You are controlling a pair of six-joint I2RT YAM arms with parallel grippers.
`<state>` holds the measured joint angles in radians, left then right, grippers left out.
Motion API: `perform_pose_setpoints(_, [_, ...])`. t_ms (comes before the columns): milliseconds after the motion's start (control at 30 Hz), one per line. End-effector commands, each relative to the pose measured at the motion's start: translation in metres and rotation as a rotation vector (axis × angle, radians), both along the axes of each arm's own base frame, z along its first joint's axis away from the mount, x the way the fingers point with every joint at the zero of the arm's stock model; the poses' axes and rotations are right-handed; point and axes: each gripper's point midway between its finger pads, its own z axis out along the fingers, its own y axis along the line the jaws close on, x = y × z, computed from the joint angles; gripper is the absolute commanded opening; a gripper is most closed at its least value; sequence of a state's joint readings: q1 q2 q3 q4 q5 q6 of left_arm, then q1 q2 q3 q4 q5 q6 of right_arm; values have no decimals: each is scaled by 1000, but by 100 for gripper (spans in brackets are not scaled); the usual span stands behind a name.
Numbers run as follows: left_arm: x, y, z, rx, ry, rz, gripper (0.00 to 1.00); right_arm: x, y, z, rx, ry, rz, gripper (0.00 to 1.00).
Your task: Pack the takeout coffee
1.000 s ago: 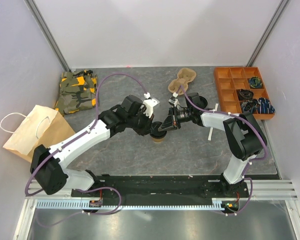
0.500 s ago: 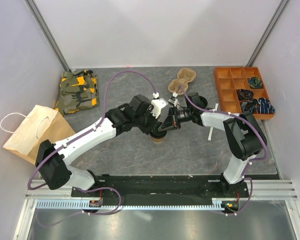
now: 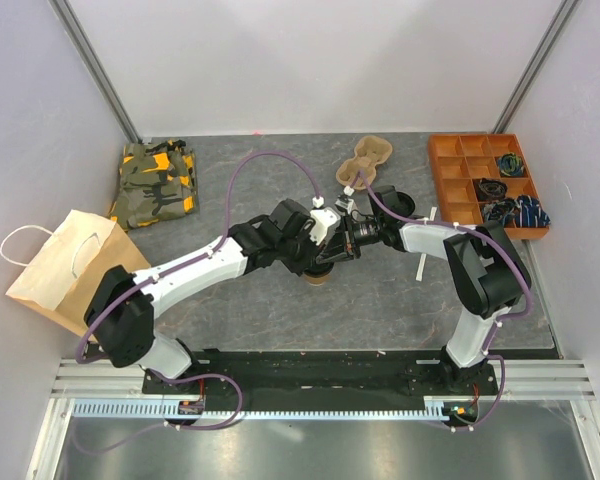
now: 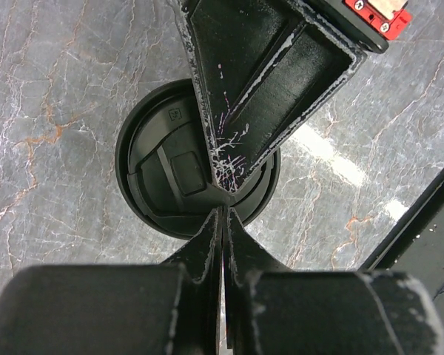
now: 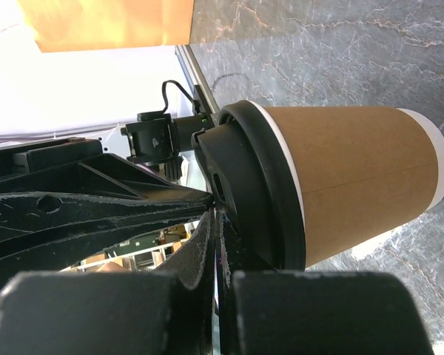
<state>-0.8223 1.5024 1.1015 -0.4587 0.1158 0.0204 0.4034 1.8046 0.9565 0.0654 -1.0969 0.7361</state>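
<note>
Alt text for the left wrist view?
A round black plastic lid, seen from above on a grey marbled table, lies under two grippers meeting tip to tip: the left gripper, fingers shut, entering at bottom, the right gripper at top.

Left arm (image 3: 195,268) and right arm (image 3: 432,238): white link shells, chunky black joints, and a purple cable (image 3: 265,154) looping along each. Left pincer (image 4: 222,216) and right pincer (image 5: 213,213) are matte black with wedge-shaped fingers, heavily scuffed white. A small red tab (image 4: 375,10) with brass screws sits on black housing.
</note>
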Motion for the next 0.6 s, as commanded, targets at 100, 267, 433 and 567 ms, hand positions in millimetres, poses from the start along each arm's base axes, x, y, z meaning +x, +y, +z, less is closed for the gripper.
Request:
perform_pose_setpoints(100, [-8,4,0,17,-2,-47,4,7,-5,-36,-114,1,-47,0])
perform_pose_setpoints(267, [-9,-8,34,-84,-1,-53,7,11,-1,-17,-76,-35,-32,0])
perform_pose_setpoints(433, [-6,-8,56,-204,81,7,9,16,4,15,-14,-84,-18,1])
perform_pose_setpoints(567, [-1,-5,69,-281,117,15,12,18,9,47,51,-123,-6,4])
